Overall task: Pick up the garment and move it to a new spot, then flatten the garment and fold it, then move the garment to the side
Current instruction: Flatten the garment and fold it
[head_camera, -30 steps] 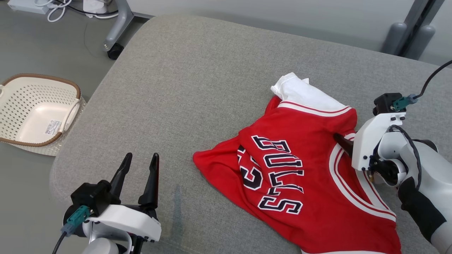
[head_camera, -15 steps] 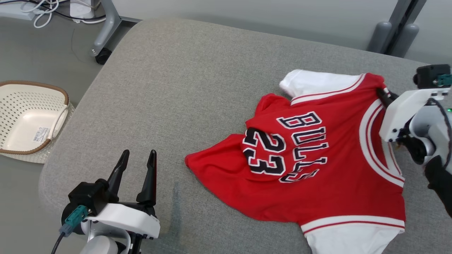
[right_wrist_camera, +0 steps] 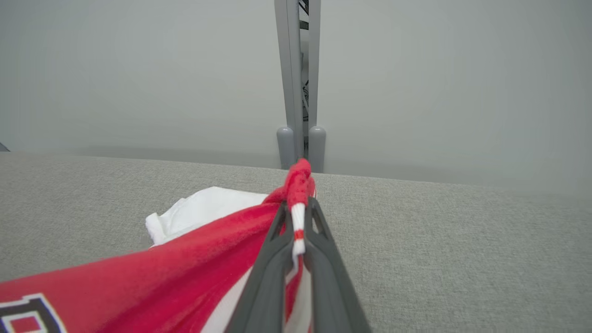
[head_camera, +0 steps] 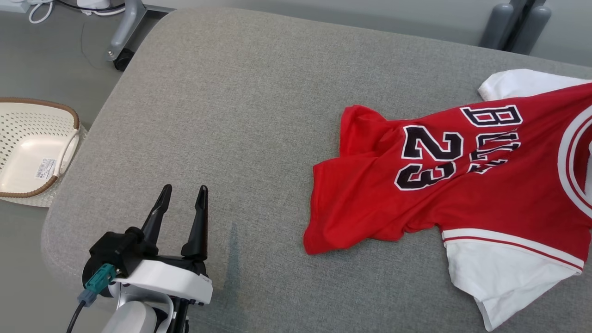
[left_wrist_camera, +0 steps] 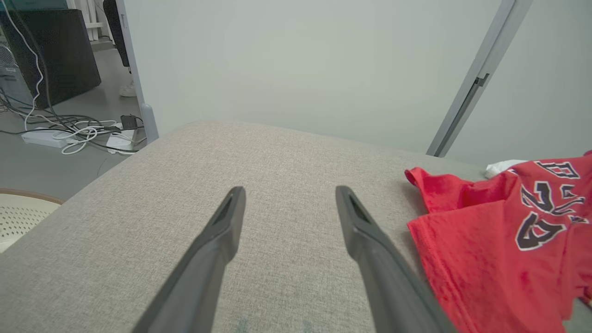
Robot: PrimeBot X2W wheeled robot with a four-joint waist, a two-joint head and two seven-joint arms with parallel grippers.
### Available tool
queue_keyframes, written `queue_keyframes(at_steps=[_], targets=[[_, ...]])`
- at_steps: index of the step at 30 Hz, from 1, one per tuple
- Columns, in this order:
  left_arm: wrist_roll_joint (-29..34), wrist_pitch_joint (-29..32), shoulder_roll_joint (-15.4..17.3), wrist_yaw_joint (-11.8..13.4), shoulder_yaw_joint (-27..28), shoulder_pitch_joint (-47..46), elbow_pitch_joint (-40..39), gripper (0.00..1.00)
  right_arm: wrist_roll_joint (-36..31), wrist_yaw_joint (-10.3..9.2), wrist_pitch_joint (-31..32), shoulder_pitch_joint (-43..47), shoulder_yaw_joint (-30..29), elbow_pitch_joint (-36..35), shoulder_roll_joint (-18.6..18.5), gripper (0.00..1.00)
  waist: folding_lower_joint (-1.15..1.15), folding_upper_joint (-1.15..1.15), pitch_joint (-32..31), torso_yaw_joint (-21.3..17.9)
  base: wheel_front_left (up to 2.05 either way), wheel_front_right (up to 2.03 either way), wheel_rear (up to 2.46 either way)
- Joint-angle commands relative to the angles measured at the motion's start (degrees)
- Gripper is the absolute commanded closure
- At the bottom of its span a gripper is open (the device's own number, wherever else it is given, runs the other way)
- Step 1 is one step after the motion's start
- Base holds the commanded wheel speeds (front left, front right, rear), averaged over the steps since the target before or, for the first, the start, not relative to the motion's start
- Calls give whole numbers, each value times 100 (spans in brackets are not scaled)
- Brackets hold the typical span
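One red fabric jersey (head_camera: 485, 203) with white sleeves, striped trim and a black 23 lies rumpled at the right of the grey padded surface (head_camera: 240, 115), its edge pinched in the closed right end effector (right_wrist_camera: 298, 208), while the left end effector (head_camera: 185, 189) gapes wide, empty.

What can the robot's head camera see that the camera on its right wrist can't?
Head camera: the open left pincer, the white basket, and the 23 on the jersey. Right wrist camera: the right pincer shut on the jersey's striped edge, up close, with a grey post behind. Both: the red jersey and the grey cushion under it.
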Motion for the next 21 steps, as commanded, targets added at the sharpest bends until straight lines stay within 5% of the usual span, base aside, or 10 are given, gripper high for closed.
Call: queue_keyframes(at_steps=[1, 2, 3, 4, 14, 21], targets=[[52, -25, 18, -53, 60, -91, 19, 0, -21, 1, 6, 14, -29, 38, 19, 90, 0, 0, 15, -6, 0, 0, 0], [69, -25, 2, -70, 77, -92, 36, 0, -35, 1, 24, 28, -43, 59, 24, 62, 0, 0, 15, -14, 0, 0, 0], [80, -25, -15, -91, 93, -89, 52, 0, -39, 1, 42, 53, -55, 77, 17, 15, 0, 0, 7, -24, 0, 0, 0], [106, -25, -30, -100, 108, -79, 69, 0, -41, 1, 51, 78, -63, 90, 28, 0, 0, 0, -10, -40, 0, 0, 0], [157, -26, -38, -158, 212, 148, 234, 0, -167, 1, -351, 445, 33, -24, 426, 0, 0, 0, -532, -445, 0, 0, 0], [124, -25, 101, -61, 452, 399, 149, 0, -327, 1, -583, 824, -35, -1141, 476, 0, 0, 0, -975, -927, 0, 0, 0]])
